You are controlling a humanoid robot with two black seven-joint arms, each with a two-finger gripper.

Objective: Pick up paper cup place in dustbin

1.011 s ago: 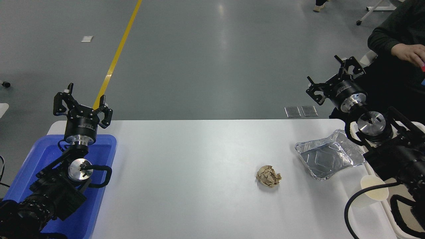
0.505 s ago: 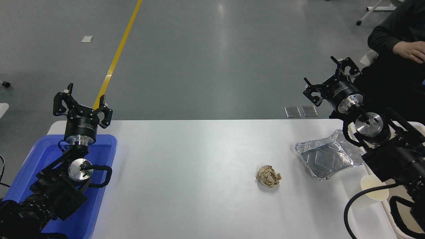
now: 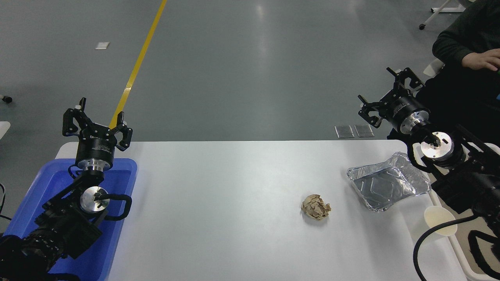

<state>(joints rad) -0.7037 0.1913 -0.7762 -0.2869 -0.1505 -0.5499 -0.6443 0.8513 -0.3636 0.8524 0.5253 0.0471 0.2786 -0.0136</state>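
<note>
While apart, paper cup (image 3: 438, 220) on near side of right tool (image 3: 390, 91).

White lettering stands on the black body of the left gripper (image 3: 96, 127), but it is too small and blurred to read. A band of white print also runs around the black body of the right gripper (image 3: 390, 97), and that cannot be made out either. No other text, number, brand or sign can be read anywhere in the view.
</note>
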